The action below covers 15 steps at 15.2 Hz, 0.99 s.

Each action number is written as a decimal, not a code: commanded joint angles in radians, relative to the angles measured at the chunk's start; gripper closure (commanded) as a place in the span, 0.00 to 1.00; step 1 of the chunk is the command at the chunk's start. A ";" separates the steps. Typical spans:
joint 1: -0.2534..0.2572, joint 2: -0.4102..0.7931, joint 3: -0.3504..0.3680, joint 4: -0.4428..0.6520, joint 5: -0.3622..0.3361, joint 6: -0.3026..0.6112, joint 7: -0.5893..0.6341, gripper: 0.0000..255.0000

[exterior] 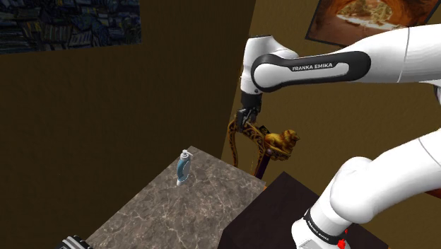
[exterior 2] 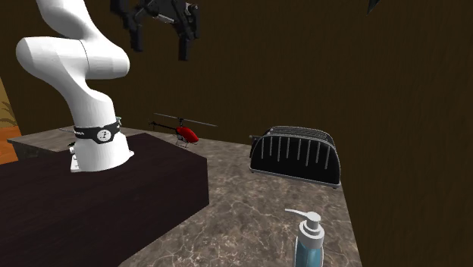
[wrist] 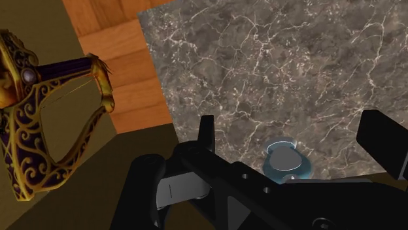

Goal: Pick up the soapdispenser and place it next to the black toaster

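Sitting on counter [exterior 2: 242, 216]: 1 soapdispenser [exterior 2: 309, 241], 1 blk toaster [exterior 2: 296, 155].

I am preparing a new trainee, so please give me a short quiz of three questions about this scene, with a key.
1. True or false: the black two-finger end effector is shut on the pale blue soap dispenser with the grey pump.
2. On the dark veined stone counter, what stands left of the black ribbed toaster in the second exterior view? A) a red toy helicopter B) a green kettle C) a white mug
3. Fill in: the soap dispenser and the toaster stand ____ from each other.
Key: 1 false, the end effector is open and holds nothing; 2 A; 3 apart.
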 commanded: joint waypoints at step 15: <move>0.025 0.607 0.042 0.295 -0.033 0.284 0.066 0.00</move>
